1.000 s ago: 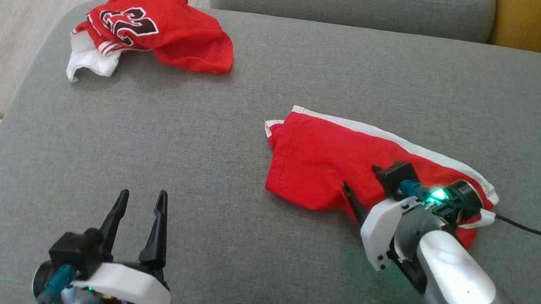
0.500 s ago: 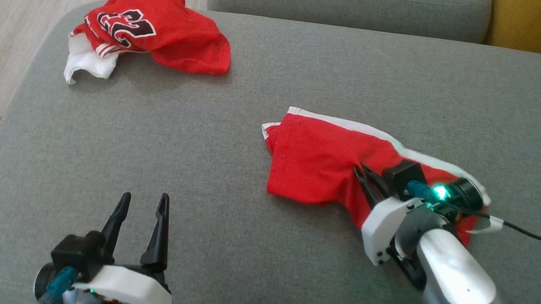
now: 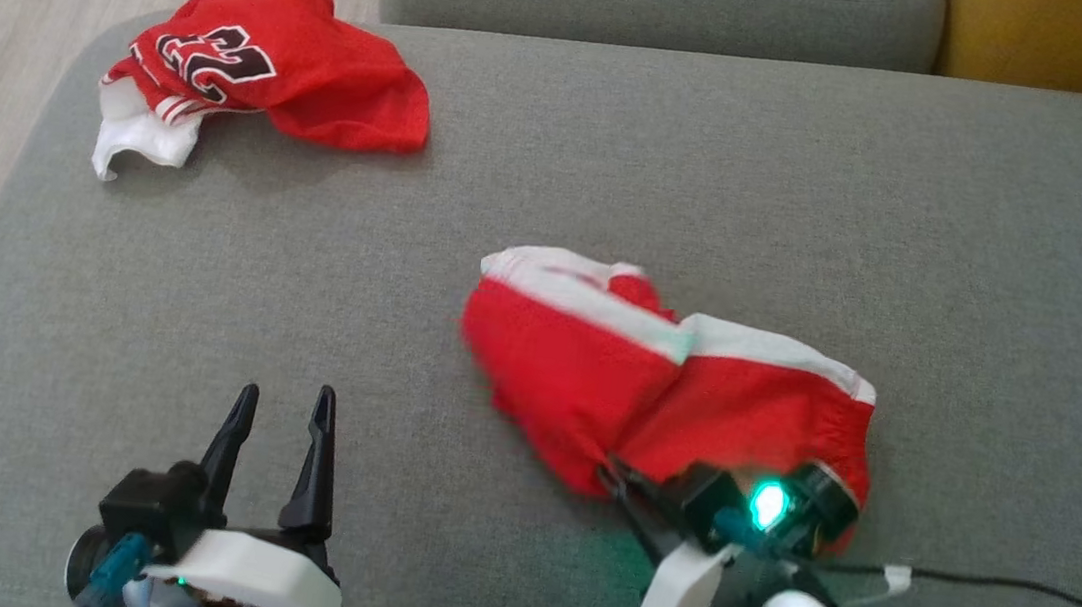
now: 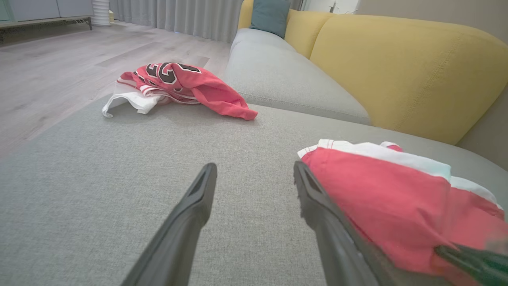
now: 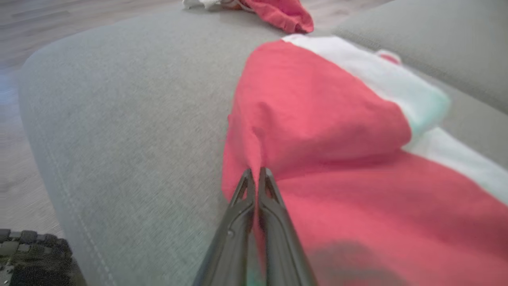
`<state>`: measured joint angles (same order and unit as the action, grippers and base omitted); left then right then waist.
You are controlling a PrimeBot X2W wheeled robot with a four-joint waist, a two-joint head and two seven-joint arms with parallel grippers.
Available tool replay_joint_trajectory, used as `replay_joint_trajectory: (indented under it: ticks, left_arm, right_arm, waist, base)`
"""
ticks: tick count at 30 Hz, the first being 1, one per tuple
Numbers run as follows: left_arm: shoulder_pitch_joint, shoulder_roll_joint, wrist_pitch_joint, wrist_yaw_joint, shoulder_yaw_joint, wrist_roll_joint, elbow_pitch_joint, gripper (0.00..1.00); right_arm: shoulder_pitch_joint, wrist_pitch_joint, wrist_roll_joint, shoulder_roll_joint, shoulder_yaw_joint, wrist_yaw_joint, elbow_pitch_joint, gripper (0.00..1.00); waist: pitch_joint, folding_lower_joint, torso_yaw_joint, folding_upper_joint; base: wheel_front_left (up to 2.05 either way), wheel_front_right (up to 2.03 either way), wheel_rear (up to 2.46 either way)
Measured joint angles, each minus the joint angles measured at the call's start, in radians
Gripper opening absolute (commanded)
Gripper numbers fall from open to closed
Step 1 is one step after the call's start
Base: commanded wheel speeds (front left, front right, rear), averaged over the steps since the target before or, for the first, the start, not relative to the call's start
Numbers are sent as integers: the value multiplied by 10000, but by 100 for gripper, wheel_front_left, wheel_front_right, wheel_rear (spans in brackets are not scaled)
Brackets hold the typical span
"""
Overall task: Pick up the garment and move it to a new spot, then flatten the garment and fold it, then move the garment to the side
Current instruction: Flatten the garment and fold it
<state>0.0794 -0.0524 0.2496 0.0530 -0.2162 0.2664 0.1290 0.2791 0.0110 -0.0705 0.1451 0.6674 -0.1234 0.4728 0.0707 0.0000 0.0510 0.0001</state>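
Presently the right gripper [image 5: 254, 174] has its two dark fingers pressed together on a fold of the garment [image 3: 661, 407], pinching red cloth at the edge nearest the robot. In the right wrist view the fabric rises in a ridge straight from the fingertips. The garment lies bunched on the grey seat cushion [image 3: 617, 151], right of centre in the head view and towards the cushion's front. One red lobe overlaps the other, and a white band [image 3: 601, 310] runs along the far side. Its left part is blurred in the head view. The left gripper [image 3: 285, 392] sits at the lower left over bare cushion with its fingers spread and nothing between them. The head view shows grey fabric separating it from the garment. A green light [image 3: 766, 505] glows on the right wrist, and a black cable [image 3: 1024, 591] leads from there to the right across the cushion. A crumpled red jersey [image 3: 262, 83] bearing a black-and-white number lies at the far left corner of the cushion, well apart from the garment, with white cloth showing under its left side. The left wrist view adds a yellow backrest [image 4: 397, 67], a teal pillow [image 4: 270, 16] and pale wooden floor [image 4: 59, 59] beyond the cushion.
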Motion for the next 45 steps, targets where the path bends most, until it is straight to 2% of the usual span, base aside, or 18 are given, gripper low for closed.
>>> replay_joint_trajectory:
  ticks: [10,15,16,17,18,19,27,33,37,45]
  left_arm:
    - [-4,2,0,-4,31,-12,4,100]
    - [-10,2,0,-4,35,-12,12,100]
    - [-11,2,0,-6,38,-12,13,100]
    - [-11,0,0,-8,40,-12,13,100]
    - [-12,0,0,-13,42,-13,15,100]
    - [-12,0,0,-13,46,-13,19,100]
    - [-12,0,0,-15,109,-88,13,100]
    - [-9,0,0,-13,215,-102,-6,100]
    - [-6,0,0,-12,284,-102,-40,100]
    - [7,2,0,-4,305,-100,-59,100]
  right_arm:
    - [-308,67,-163,115,456,0,23,0]
    - [-302,50,-343,136,1047,0,376,0]
    - [-303,-25,-378,136,1126,0,474,13]
    - [-300,-107,-399,134,1185,0,550,34]
    - [-293,-178,-433,132,1229,0,621,60]
    - [-283,-263,-445,128,1244,0,681,100]
    - [-270,-876,-523,-75,1022,0,794,100]
    - [-621,-1172,-523,-217,435,0,119,100]
    - [-1031,-1181,-504,-282,-290,0,-596,100]
    - [-1395,-1179,-238,-477,-2489,0,-1632,100]
  waist:
    - [93,0,-211,0]
    - [123,0,-249,0]
    - [130,0,-256,0]
    - [136,0,-262,0]
    - [141,0,-270,0]
    - [145,0,-280,0]
    - [88,0,-534,0]
    - [-21,0,-811,0]
    - [-137,0,-988,0]
    - [-454,0,-1122,0]
  base:
    - [0,0,0]
    - [0,0,0]
    - [0,0,0]
    - [0,0,0]
    - [0,0,0]
    - [0,0,0]
    - [0,0,0]
    - [0,0,0]
    - [0,0,0]
    - [0,0,0]
